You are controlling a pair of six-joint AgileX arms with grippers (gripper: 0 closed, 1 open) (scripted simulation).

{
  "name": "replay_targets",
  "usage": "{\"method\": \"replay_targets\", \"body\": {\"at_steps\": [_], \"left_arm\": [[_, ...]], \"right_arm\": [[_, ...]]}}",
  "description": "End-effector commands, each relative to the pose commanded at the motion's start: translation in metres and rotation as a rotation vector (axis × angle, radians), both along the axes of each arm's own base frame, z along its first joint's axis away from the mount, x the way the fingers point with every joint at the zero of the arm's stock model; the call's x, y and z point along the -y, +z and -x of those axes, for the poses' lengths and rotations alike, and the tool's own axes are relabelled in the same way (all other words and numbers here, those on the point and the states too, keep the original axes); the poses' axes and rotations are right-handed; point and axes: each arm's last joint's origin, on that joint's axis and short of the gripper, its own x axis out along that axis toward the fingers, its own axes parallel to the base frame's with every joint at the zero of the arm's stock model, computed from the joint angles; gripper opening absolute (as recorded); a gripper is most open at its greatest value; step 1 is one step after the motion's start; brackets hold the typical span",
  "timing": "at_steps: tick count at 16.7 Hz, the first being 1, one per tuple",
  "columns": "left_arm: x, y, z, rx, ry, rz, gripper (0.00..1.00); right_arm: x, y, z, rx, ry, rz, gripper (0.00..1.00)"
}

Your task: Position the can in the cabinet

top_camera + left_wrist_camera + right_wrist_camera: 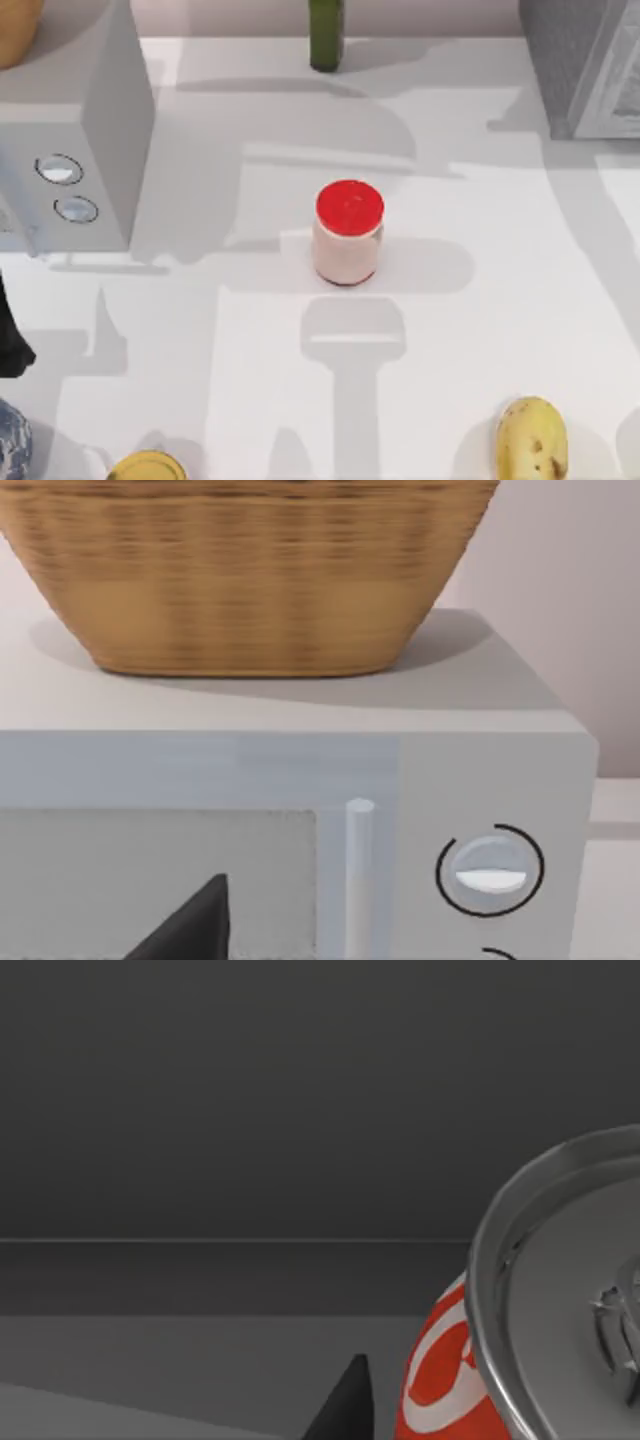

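One can (pixel 540 1310) sits before dark grey walls, probably inside the cabinet (pixel 590 70) at two o'clock, so mostly done; claw state cannot be told.

A rendered kitchen-like tabletop: microwave (pixel 75 170) under a wicker basket (pixel 250 570), jar (pixel 348 232), banana (pixel 532 438).

pink jar (pixel 347 235) mid-table, banana (pixel 532 437), wicker basket (pixel 250 570) atop microwave (pixel 300 810)
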Motion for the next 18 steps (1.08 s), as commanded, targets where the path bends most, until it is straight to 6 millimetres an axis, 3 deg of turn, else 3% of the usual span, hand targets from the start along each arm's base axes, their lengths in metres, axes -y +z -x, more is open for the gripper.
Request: {"method": "replay_targets", "body": {"at_steps": [4,13,18], "left_arm": [[0.000,0.000,0.000,0.000,0.000,0.000,1.00],[0.000,0.000,0.000,0.000,0.000,0.000,1.00],[0.000,0.000,0.000,0.000,0.000,0.000,1.00]], "right_arm": [[-0.003,0.004,-0.023,-0.024,0.001,0.002,0.00],[-0.004,0.022,-0.123,-0.034,-0.003,0.018,0.00],[0.001,0.019,-0.148,-0.007,-0.001,0.004,0.00]]}}
